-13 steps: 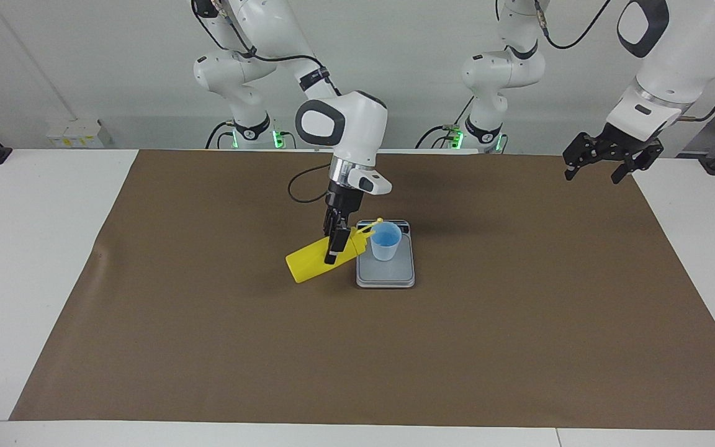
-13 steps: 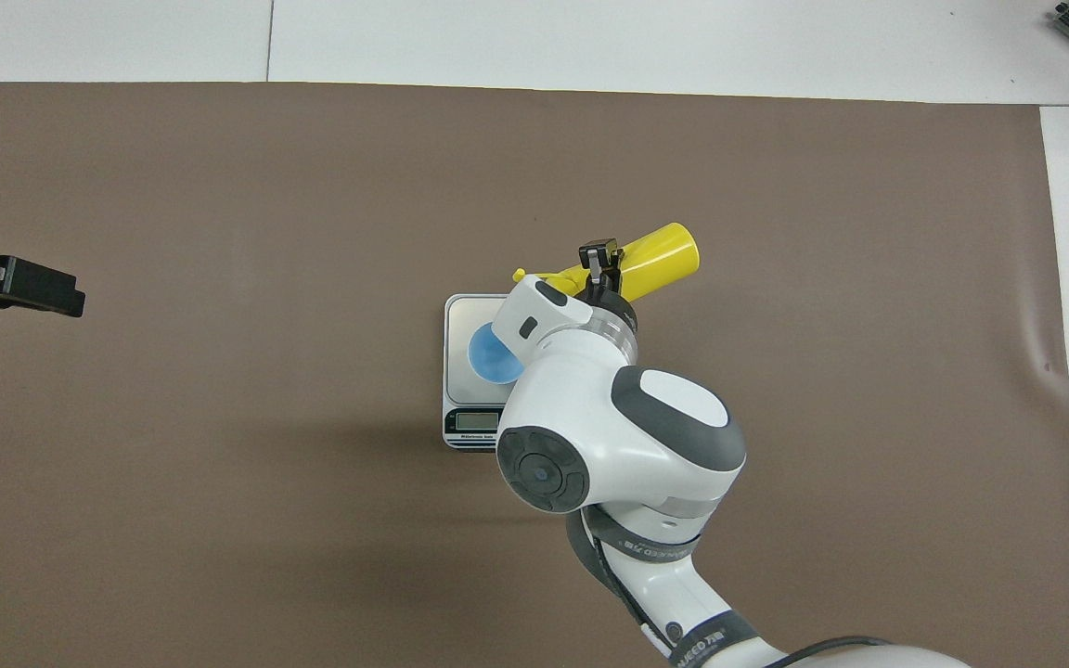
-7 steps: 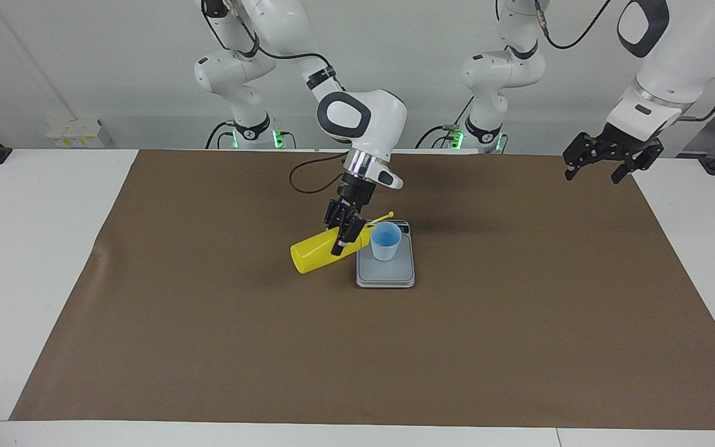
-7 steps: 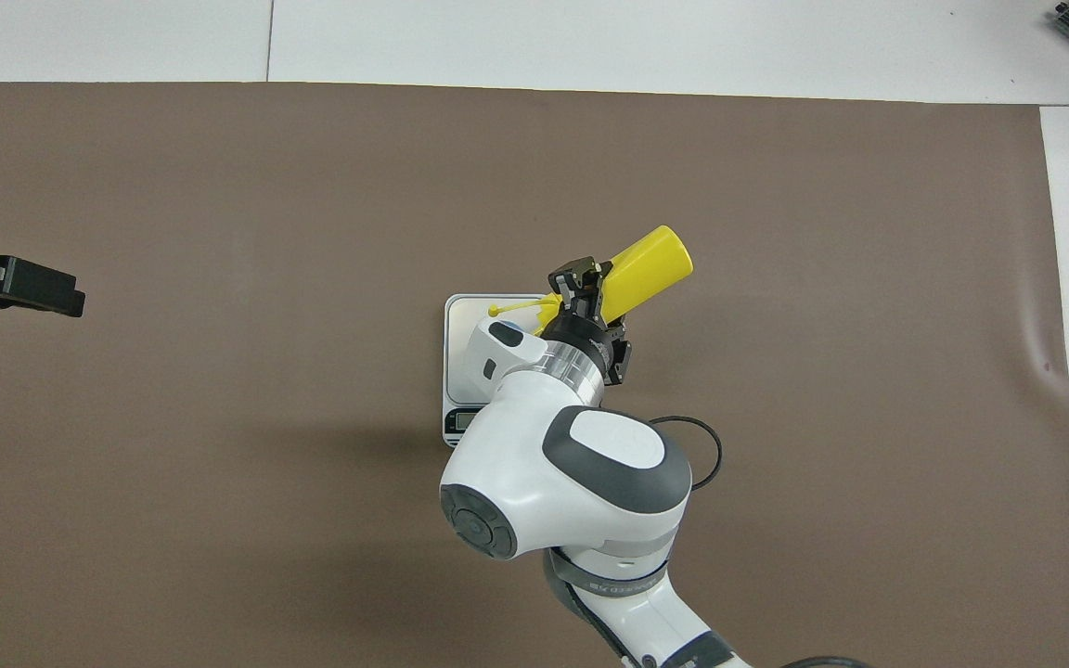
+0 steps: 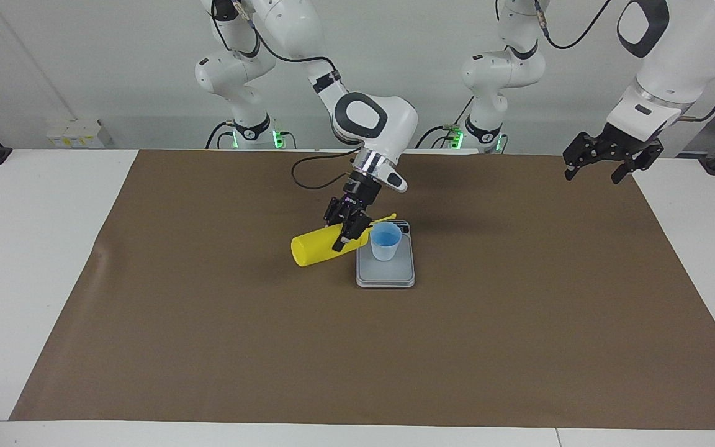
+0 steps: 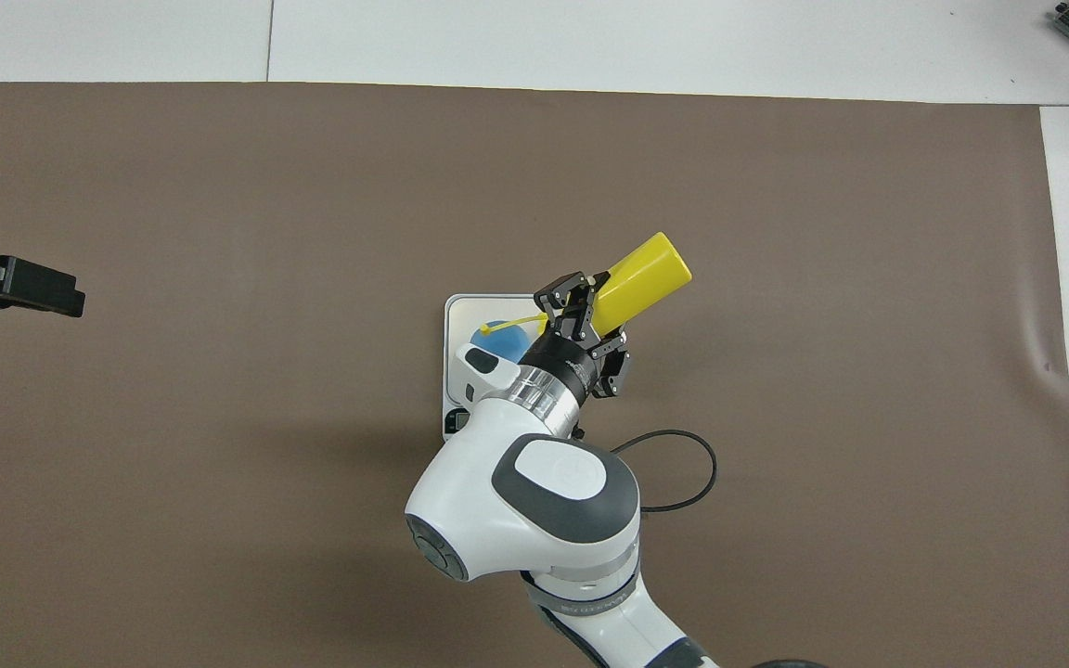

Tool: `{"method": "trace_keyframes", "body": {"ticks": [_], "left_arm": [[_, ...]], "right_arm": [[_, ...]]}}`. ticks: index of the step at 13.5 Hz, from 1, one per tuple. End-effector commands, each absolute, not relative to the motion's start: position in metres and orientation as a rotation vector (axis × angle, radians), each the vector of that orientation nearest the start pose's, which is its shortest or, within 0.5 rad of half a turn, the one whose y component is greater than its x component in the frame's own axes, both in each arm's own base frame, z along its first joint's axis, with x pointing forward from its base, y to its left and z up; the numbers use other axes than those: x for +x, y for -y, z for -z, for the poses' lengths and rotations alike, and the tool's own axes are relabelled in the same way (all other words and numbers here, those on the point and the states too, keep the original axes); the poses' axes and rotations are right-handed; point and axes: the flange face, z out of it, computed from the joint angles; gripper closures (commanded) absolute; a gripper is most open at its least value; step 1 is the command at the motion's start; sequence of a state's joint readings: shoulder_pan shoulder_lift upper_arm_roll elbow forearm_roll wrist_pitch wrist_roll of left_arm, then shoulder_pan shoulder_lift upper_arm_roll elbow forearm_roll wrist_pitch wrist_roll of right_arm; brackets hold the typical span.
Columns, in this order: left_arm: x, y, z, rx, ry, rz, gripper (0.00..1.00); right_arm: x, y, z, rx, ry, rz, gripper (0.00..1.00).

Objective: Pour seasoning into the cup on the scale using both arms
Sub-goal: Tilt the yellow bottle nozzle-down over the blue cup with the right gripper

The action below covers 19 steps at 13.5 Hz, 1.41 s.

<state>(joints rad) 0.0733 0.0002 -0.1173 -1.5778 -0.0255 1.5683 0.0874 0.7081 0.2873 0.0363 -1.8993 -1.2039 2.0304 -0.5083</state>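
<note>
My right gripper [image 5: 346,234] [image 6: 587,311] is shut on the yellow seasoning bottle [image 5: 315,247] [image 6: 641,274], which it holds tipped almost level above the mat. The bottle's nozzle end points at the pale blue cup [image 5: 385,241] [image 6: 500,338], and its thin tethered cap reaches over the cup's rim. The cup stands upright on the flat grey scale [image 5: 386,273] [image 6: 460,311], whose display end lies toward the robots. My left gripper [image 5: 602,162] [image 6: 19,286] hangs open in the air over the mat's edge at the left arm's end, and that arm waits.
A brown mat [image 5: 519,323] [image 6: 219,186] covers most of the white table [image 5: 28,248]. The two arms' white bases with green lights [image 5: 242,81] stand at the robots' edge. A black cable [image 6: 674,473] loops from the right wrist.
The right arm's wrist has swung and tilted, turning the bottle a little flatter and shifting its nozzle and tethered cap toward the cup. The left arm has not moved.
</note>
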Motion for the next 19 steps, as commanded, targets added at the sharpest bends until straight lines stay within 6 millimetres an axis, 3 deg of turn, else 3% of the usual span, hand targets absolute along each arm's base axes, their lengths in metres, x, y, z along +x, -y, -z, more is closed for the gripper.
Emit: {"method": "trace_keyframes", "body": {"ticks": [1, 5, 19], "left_arm": [[0.545, 0.025, -0.622, -3.166, -0.189, -0.007, 0.00], [0.546, 0.023, -0.622, -3.166, -0.187, -0.002, 0.00], [0.545, 0.031, -0.620, -3.137, -0.236, -0.017, 0.00]], "right_arm": [[0.501, -0.379, -0.375, 1.196, -1.674, 0.005, 1.00], [0.489, -0.393, -0.357, 1.183, -1.628, -0.003, 1.00], [0.492, -0.391, -0.362, 1.217, -1.594, -0.005, 1.00]]}}
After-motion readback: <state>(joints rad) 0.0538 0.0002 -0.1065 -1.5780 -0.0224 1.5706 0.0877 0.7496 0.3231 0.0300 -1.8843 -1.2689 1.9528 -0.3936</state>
